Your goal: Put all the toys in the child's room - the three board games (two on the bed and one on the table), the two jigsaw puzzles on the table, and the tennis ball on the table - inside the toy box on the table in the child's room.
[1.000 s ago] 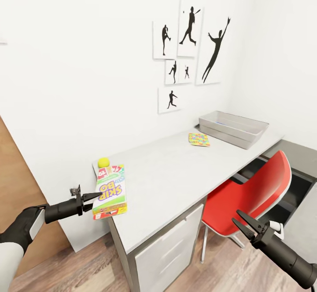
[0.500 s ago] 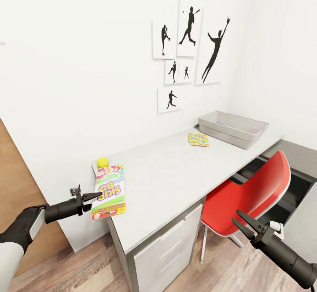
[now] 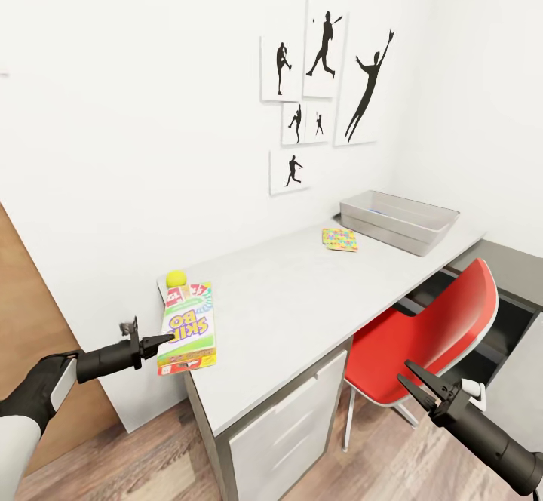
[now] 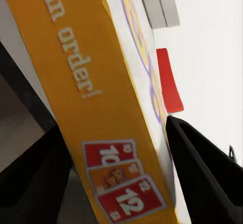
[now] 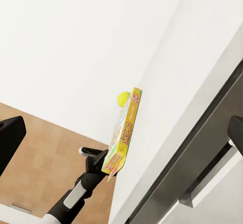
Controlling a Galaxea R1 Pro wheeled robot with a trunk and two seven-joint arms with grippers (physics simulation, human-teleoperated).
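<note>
The SKIP BO board game (image 3: 188, 327) lies on the near left corner of the table (image 3: 302, 305), overhanging its edge. My left gripper (image 3: 162, 341) is at that overhanging edge. In the left wrist view its dark fingers (image 4: 202, 176) press on both sides of the box (image 4: 101, 112), so it is shut on the box. The tennis ball (image 3: 176, 278) rests at the box's far end and shows as the ball (image 5: 122, 98) in the right wrist view. A jigsaw puzzle tile (image 3: 340, 239) lies beside the toy box (image 3: 398, 219) at the table's far right. My right gripper (image 3: 415, 385) hangs open, low by the chair.
A red chair (image 3: 434, 331) stands tucked at the table's right half, close to my right arm. The white drawer cabinet (image 3: 290, 433) fills the space under the table's near end. A wooden door panel (image 3: 30, 312) is on the left. Silhouette pictures (image 3: 324, 86) hang on the wall.
The left gripper's fingers have drawn a little closer together on the box edge. The view has shifted very slightly. The right arm and the toys have not moved.
</note>
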